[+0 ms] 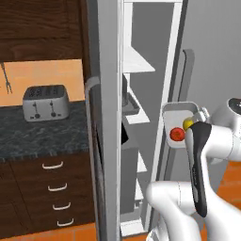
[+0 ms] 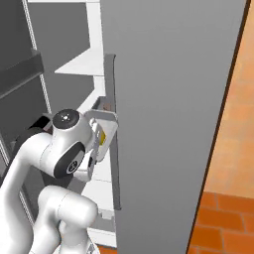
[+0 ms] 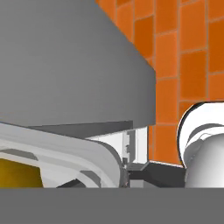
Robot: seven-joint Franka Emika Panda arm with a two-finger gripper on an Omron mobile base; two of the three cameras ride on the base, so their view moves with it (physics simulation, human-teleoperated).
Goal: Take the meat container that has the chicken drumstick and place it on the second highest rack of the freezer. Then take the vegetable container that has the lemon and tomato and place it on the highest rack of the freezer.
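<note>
At centre right of the left base view, your hand (image 1: 194, 123) grasps the light grey-white vegetable tray (image 1: 175, 114); the freezer's white top shelf (image 1: 136, 61) lies up-left.

Showing light grey-white on the vegetable container (image 1: 175, 113), bright yellow on the lemon (image 1: 188, 124), red on the tomato (image 1: 177, 134) at its seven o'clock. Showing grey outside, white inside on the freezer (image 1: 109, 94). Gleaming silver: toaster (image 1: 46, 102). Speckling dark: countertop (image 1: 28, 134). Glowing orange: brick floor (image 2: 225, 218).
</note>
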